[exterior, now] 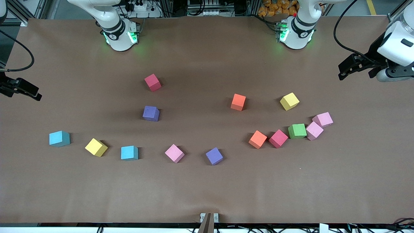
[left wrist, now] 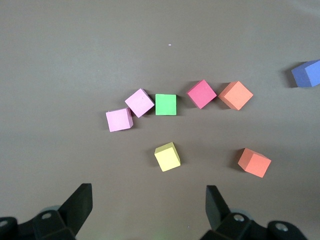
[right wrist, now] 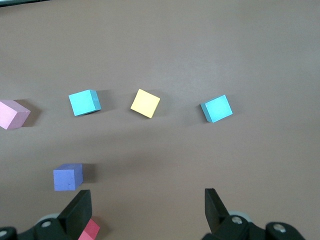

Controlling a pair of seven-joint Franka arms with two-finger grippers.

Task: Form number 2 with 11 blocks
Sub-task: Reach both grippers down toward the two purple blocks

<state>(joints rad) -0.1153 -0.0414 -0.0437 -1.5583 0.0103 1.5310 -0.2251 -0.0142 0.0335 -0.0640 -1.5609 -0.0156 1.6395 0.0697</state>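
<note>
Several blocks lie scattered on the brown table. Toward the right arm's end are a red block (exterior: 152,82), a purple one (exterior: 151,113), two light blue ones (exterior: 59,138) (exterior: 129,152) and a yellow one (exterior: 96,147). Toward the left arm's end are an orange block (exterior: 238,102), a yellow one (exterior: 289,101), and a row of orange (exterior: 257,139), red (exterior: 278,138) and green (exterior: 297,131). A second purple block (exterior: 214,156) lies mid-table. My left gripper (exterior: 343,70) (left wrist: 148,200) and right gripper (exterior: 35,94) (right wrist: 148,200) hang open and empty over the table's ends.
Three pink cubes share the table: two (exterior: 322,119) (exterior: 314,130) touch beside the green block, and one (exterior: 174,153) lies between a light blue block and the mid-table purple one. Both arm bases (exterior: 121,35) (exterior: 296,34) stand at the table's edge farthest from the camera.
</note>
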